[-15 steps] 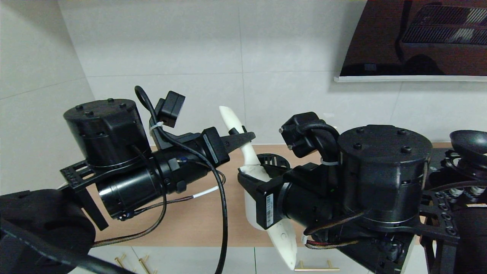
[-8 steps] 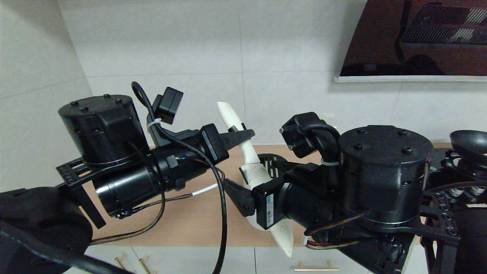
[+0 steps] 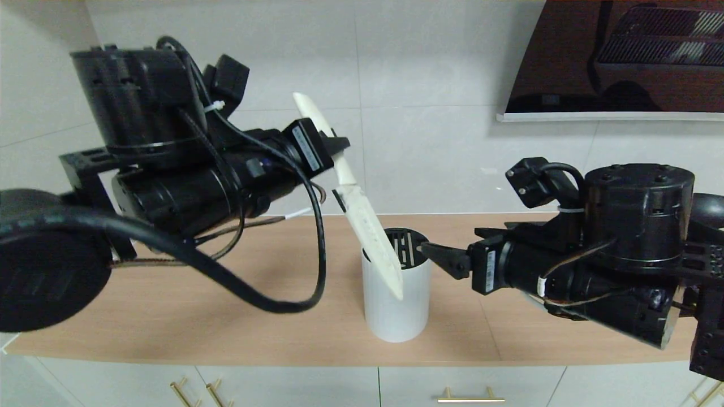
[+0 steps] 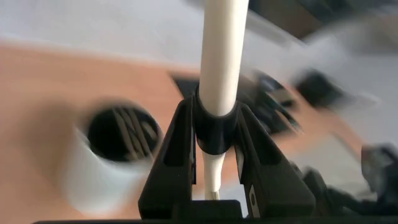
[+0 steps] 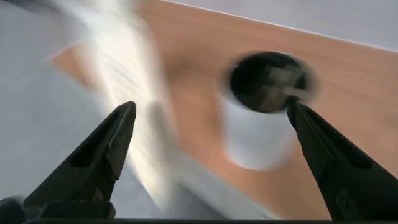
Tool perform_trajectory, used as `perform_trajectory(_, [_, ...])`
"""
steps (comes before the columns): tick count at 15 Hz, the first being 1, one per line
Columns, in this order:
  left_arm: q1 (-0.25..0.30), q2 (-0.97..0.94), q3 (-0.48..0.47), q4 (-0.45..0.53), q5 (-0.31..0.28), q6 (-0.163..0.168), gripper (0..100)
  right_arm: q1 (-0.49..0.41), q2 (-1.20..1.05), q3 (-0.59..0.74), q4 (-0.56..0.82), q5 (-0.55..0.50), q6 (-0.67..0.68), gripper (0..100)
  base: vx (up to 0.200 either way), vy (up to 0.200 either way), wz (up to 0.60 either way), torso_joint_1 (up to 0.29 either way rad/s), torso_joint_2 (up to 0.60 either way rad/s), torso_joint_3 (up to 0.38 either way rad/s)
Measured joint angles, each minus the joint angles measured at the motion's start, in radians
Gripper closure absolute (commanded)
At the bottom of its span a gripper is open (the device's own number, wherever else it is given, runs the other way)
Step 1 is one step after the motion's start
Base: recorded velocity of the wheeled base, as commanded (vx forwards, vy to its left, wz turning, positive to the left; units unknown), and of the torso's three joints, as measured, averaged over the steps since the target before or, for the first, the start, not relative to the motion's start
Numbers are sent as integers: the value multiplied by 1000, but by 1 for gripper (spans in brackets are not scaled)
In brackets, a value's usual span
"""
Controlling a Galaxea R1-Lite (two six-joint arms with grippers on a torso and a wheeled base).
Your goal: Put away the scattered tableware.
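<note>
Over the wood counter [image 3: 226,322], L gripper [image 3: 335,154] is clamped on the white knife [image 3: 367,226] by its handle. Knife is tilted, tip down, w/ the blade crossing in front of the white cup [image 3: 396,316], not inside it. R gripper [image 3: 452,249] sits just beside the cup's rim, fingers wide apart, holding nothing. Black hood [image 3: 611,56] hangs on the tile wall behind. Cabinet [image 3: 283,387] w/ gold handles [image 3: 469,397] is below.
</note>
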Motion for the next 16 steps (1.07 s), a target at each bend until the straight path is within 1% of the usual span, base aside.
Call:
perform_trajectory(1, [-1,10,-55,33,74,74,100,-36,-14,42,4,13,5,0,0,0,0,0,0,0])
perform_trajectory(2, [-3,22,-82,43,152,136,100,-58,-23,66,4,16,8,0,0,0,0,0,0,0])
perform_trajectory(3, [-6,36,-94,43,193,177,100,-76,-29,76,4,20,8,0,0,0,0,0,0,0])
perform_trajectory(4, [-10,57,-111,17,219,227,100,-93,-30,81,3,21,7,0,0,0,0,0,0,0])
perform_trajectory(5, [-14,81,-132,-25,237,259,100,-101,-28,85,3,18,6,0,0,0,0,0,0,0])
perform_trajectory(6, [-20,104,-145,-61,264,279,100,-105,-26,87,3,15,6,0,0,0,0,0,0,0])
perform_trajectory(7, [-27,137,-154,-103,313,299,100,-107,-26,87,3,14,6,0,0,0,0,0,0,0])
perform_trajectory(8, [-37,177,-159,-154,379,317,100,-108,-27,90,3,10,6,0,0,0,0,0,0,0])
perform_trajectory(9, [-48,214,-162,-206,430,339,100,-110,-30,92,3,0,5,0,0,0,0,0,0,0])
perform_trajectory(10, [-59,253,-164,-280,459,378,100,-110,-33,97,3,-5,4,0,0,0,0,0,0,0])
perform_trajectory(11, [-70,295,-164,-379,487,432,100,-111,-35,100,2,-7,4,0,0,0,0,0,0,0])
perform_trajectory(12, [-77,326,-166,-445,521,474,100,-111,-36,103,3,-7,3,0,0,0,0,0,0,0])
perform_trajectory(13, [-83,353,-167,-480,542,497,100,-111,-36,105,3,-7,3,0,0,0,0,0,0,0])
perform_trajectory(14, [-86,371,-166,-515,545,503,100,-111,-35,106,3,-7,3,0,0,0,0,0,0,0])
perform_trajectory(16, [-88,400,-162,-533,546,505,100,-111,-34,107,3,-7,3,0,0,0,0,0,0,0])
